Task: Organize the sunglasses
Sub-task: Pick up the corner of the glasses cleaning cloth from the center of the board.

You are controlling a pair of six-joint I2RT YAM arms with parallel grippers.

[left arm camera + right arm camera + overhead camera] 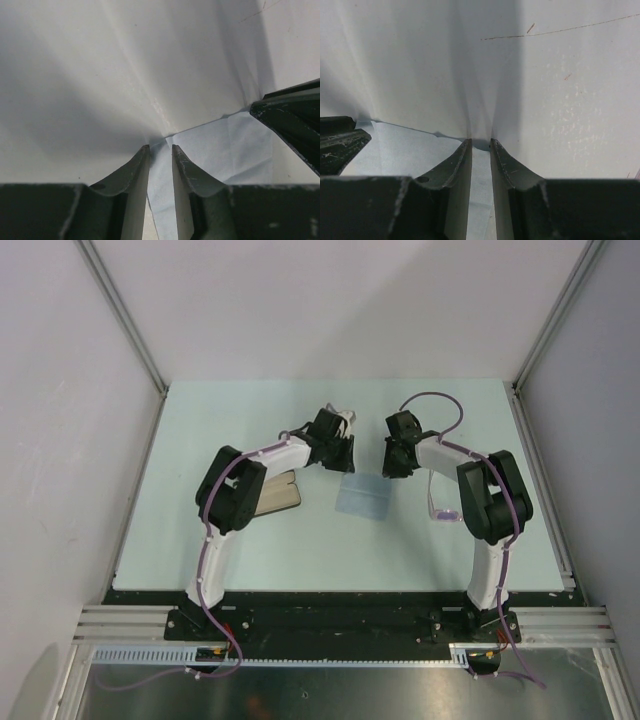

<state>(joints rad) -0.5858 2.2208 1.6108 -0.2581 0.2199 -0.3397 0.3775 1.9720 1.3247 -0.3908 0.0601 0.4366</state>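
The sunglasses (443, 512), with a thin pink-purple frame, lie on the table beside my right arm's elbow and show only in the top view. A pale blue cloth (362, 500) lies flat at the table's middle. My left gripper (343, 468) is down at its far left corner, my right gripper (393, 472) at its far right corner. In the left wrist view the gripper (160, 146) stands narrowly open with the cloth (220, 145) corner between its fingers. In the right wrist view the gripper (480, 140) is likewise narrowly open astride the cloth (410, 145) edge.
An open case (280, 495), black outside and tan inside, lies by my left arm's elbow. Metal rails (540, 490) and grey walls bound the pale green table (240, 420). Each wrist view shows the other gripper's black finger (295, 120) close by.
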